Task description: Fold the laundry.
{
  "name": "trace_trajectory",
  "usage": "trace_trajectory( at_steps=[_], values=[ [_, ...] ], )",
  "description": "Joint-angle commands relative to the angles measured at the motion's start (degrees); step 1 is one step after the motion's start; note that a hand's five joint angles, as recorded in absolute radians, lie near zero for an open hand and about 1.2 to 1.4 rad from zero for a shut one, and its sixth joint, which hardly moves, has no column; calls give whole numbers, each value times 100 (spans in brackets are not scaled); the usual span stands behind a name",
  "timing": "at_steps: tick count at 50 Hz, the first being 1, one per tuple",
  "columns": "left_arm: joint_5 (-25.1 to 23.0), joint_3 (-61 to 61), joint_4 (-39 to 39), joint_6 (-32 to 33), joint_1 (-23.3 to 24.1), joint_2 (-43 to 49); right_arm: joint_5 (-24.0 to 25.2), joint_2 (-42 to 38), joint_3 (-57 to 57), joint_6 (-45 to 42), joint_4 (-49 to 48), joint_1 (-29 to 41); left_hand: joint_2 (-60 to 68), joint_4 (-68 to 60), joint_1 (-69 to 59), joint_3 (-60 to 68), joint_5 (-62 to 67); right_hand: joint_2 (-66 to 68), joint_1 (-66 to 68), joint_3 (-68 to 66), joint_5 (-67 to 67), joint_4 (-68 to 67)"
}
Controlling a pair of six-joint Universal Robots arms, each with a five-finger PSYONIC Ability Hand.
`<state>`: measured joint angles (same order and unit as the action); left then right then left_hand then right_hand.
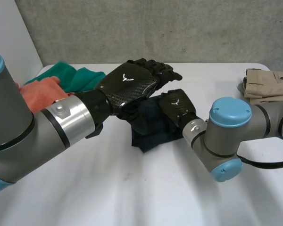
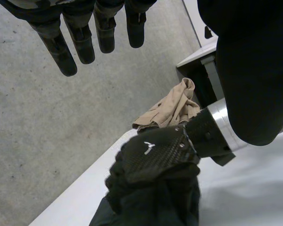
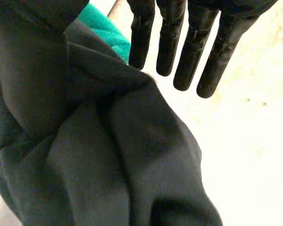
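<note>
The white table is bare across its near half. A teal cloth and an orange cloth crowd the far left edge, and beige trousers lie at the far right. The dark garment sits mid-table, bunched, with one corner pointing toward the near edge. The right hand lies palm-down on it, fingers straight past its edge. The left hand hovers well above, fingers straight and spread, holding nothing.
</note>
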<state>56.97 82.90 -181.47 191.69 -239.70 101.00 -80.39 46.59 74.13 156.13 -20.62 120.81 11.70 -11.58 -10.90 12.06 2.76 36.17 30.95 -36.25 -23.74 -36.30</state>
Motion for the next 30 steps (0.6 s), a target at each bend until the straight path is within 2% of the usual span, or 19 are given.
trace_trajectory(
  at_steps=[1,10,16,17,18,26,30],
  values=[
    [-2,16,-2,-9,2,-2,24,51,295,58,120,13,36,-48,-117,0,-70,-204,319,211,-40,217],
    [-2,25,7,-9,2,7,50,-45,251,32,93,-5,36,-48,-117,0,-70,300,823,-293,-544,-288],
    [-2,25,-2,-9,2,7,68,-186,85,6,84,-13,36,-48,-117,0,-70,2887,3410,-2879,-3130,-2874],
    [-2,25,7,-9,2,7,111,-238,23,14,84,-22,36,-48,-117,0,-70,3941,4463,-3933,-4184,-3928],
    [-2,25,-2,-9,-6,7,138,-273,-12,6,84,-14,36,-48,-117,0,-70,4378,4901,-4371,-4622,-4365],
    [-2,16,-2,-9,-68,7,392,-528,-531,-39,-135,-66,53,-65,-133,17,-53,4383,4905,-4375,-4626,-4370],
    [-2,16,-2,-9,-94,-10,814,-537,-742,-100,-600,-206,53,-65,-133,17,-53,4383,4905,-4375,-4626,-4370]
  ],
)
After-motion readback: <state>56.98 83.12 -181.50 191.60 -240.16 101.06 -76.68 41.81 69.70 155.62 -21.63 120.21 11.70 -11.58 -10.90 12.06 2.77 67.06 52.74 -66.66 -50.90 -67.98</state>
